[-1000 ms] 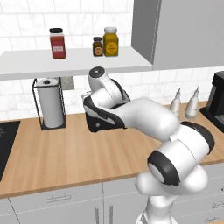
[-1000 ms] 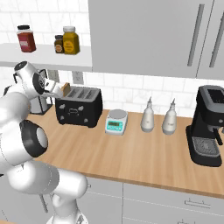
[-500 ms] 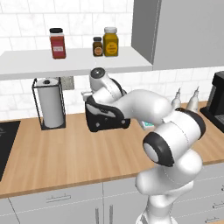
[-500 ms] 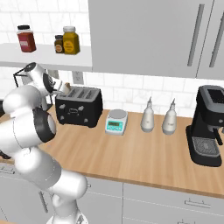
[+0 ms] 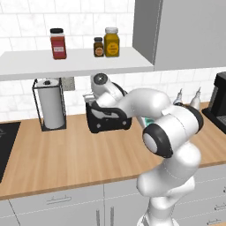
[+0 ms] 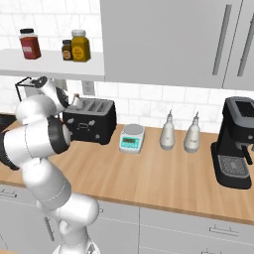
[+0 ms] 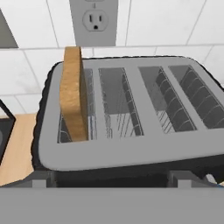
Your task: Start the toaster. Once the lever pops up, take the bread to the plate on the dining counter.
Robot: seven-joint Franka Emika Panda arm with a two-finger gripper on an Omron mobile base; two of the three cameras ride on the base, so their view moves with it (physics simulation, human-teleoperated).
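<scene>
The black toaster (image 7: pixel 144 151) with a silvery slotted top stands on the wood worktop below a wall outlet. One golden-brown slice of bread (image 7: pixel 74 92) stands upright in its leftmost slot, sticking well out of it. My gripper (image 7: pixel 111 180) hangs open just above the toaster's front edge, its fingertips (image 7: pixel 40 178) wide apart and holding nothing. From the base the toaster (image 5: pixel 110 122) is half hidden by my arm, with the gripper (image 5: pixel 93 102) at its top left. From the other side the bread (image 6: pixel 77 100) peeks out beside the gripper (image 6: pixel 69 105). The plate and the dining counter are out of view.
A paper towel roll (image 5: pixel 52 108) stands left of the toaster, a dark cooktop (image 5: pixel 6 141) further left. Right of the toaster (image 6: pixel 94 124) are a small scale (image 6: pixel 132 138), two bottles (image 6: pixel 167 133) and a black coffee machine (image 6: pixel 238 144). A shelf with jars (image 5: pixel 58 43) hangs overhead.
My hand has shifted slightly right over the toaster, and the elbow has swung in toward the wall. The jaws stay wide open. The bread and toaster have not moved.
</scene>
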